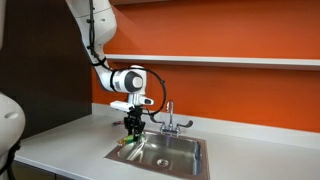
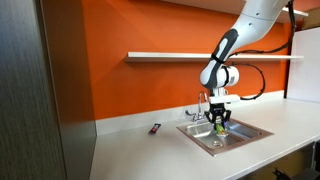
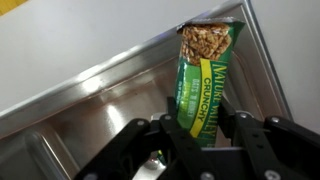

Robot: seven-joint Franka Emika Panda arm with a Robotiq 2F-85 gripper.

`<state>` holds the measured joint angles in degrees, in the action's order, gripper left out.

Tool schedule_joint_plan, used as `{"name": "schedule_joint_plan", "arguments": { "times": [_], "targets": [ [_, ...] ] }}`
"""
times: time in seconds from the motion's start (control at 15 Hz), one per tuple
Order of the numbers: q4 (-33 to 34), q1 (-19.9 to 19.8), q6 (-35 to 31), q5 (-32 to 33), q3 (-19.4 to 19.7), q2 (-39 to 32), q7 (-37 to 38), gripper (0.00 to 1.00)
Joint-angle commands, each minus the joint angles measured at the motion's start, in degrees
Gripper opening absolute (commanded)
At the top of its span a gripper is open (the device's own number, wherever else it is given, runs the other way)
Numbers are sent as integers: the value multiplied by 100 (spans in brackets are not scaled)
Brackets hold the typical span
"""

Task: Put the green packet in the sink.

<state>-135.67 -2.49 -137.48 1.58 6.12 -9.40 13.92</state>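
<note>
Pincer (image 3: 206, 128) clamps the green packet (image 3: 208, 70) above the sink (image 3: 100, 110) edge; packet's lower end hidden.

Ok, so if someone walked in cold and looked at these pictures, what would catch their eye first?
Probably the bright orange wall, with the white robot arm reaching down over the sink in both exterior views. Next, in the wrist view, the green packet clamped in the gripper by the sink's steel corner. A small purple object lies alone on the counter beside the sink.
</note>
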Motion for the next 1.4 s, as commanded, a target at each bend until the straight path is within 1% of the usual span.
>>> {"name": "schedule_joint_plan", "arguments": {
  "times": [0.0,0.4,0.67,1.0,1.33],
  "targets": [
    [578,-237,-24,-239,18,-568,-587,18],
    [1584,-501,101,-479,-21,-1561,-1144,18],
    [2177,-602,156,-601,-92,-2226,-1385,18],
    [2775,-669,188,-659,-196,-2963,-1543,18],
    [3216,-717,224,-670,-290,-3509,-1581,18]
  ]
}}
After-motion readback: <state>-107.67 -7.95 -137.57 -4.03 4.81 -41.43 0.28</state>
